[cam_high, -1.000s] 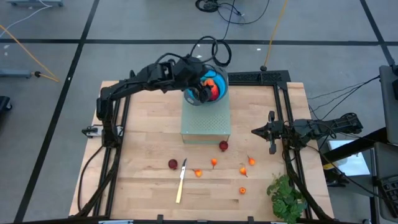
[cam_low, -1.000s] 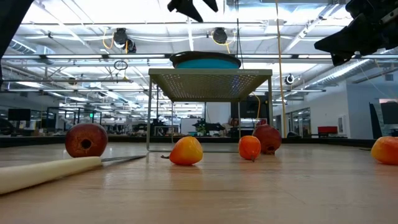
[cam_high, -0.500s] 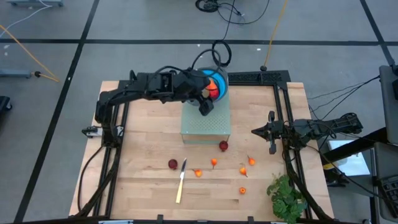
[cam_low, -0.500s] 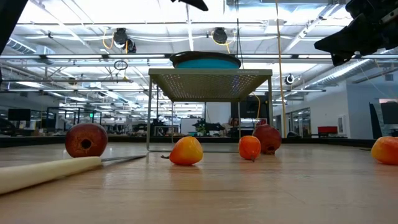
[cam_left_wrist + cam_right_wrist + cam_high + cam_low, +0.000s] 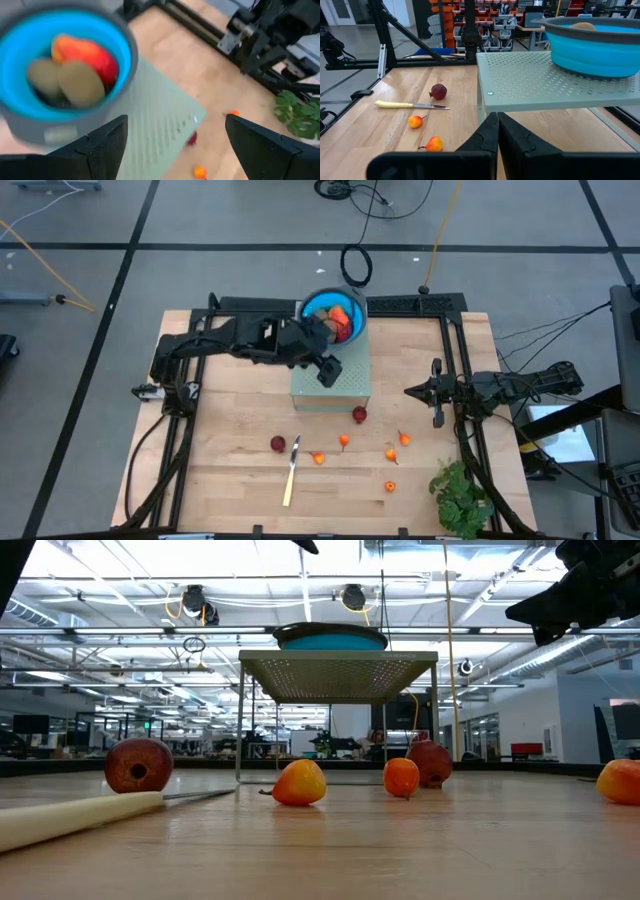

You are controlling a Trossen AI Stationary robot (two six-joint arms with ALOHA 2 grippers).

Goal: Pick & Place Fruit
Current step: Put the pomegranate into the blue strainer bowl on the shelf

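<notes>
A blue bowl [image 5: 338,308] stands on the far part of a pale green perforated stand [image 5: 345,385]. In it lie a red-orange oblong fruit [image 5: 82,51] and two olive-brown ovals [image 5: 80,85]. My left gripper [image 5: 328,372] hovers open above the stand, on the near side of the bowl [image 5: 30,125], touching nothing. Dark red balls [image 5: 278,443] [image 5: 359,414] and several tiny orange bits [image 5: 344,441] rest on the wooden table. My right gripper [image 5: 408,392] waits shut at the table's right, level, facing the stand [image 5: 545,80].
A slim pale-handled knife [image 5: 291,470] lies on the table near the left dark red ball. A leafy green bunch [image 5: 460,495] sits at the near right corner. Black frame rails [image 5: 180,380] run along both sides. Bare wood shows between the stand and the scattered fruit.
My left gripper has drawn back from over the bowl toward the table's near edge and now hangs above the stand's near half. The fruit in the bowl, partly hidden under the gripper before, now shows from above. The fruit on the table has stayed in place.
</notes>
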